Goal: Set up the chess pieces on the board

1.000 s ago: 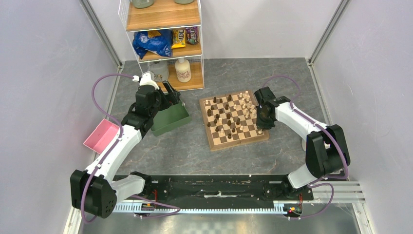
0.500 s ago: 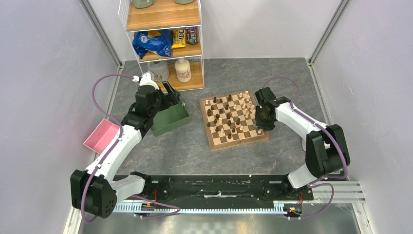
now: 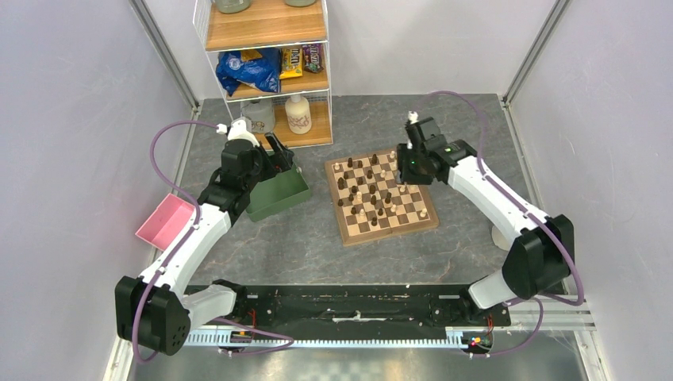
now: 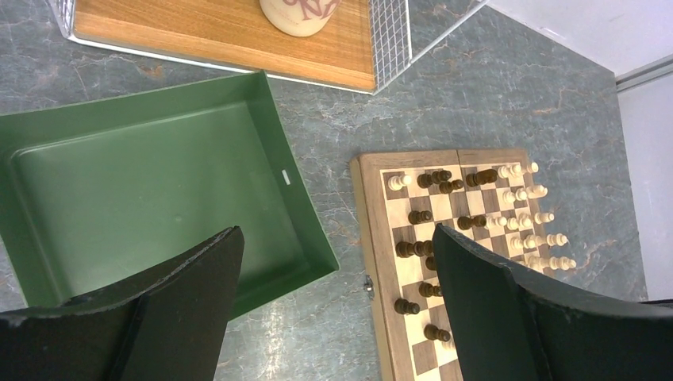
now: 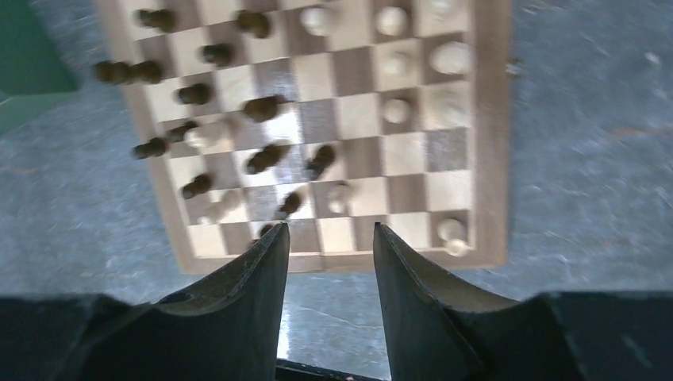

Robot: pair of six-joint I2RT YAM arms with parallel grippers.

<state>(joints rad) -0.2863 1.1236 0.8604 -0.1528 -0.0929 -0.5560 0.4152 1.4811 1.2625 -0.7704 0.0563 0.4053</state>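
- Brown and tan squares make up the board (image 3: 393, 232), which lies flat on the grey desk (image 3: 317, 254), to the right of the green tray (image 3: 278, 197).
- The chess pieces (image 3: 373, 190) stand on the board. The dark ones are mostly on its left half and the pale ones mostly on its right, with some mixed in the middle.
- A second ago the right gripper (image 5: 328, 238) was low over the right side of the board and almost closed. Now it has gone up and over to the far edge, and its fingers are partly apart with nothing between them.
- The left gripper (image 4: 335, 236) has not moved. It hangs over the right edge of the green tray, spread wide and holding nothing.
- No piece looks moved.
- A pale jar (image 4: 300, 12) on the shelf (image 3: 266, 32) has reddish letters, but they are cut off.
- The snack bags (image 3: 300, 59) have writing too small to read.
- The right wrist picture is blurry.
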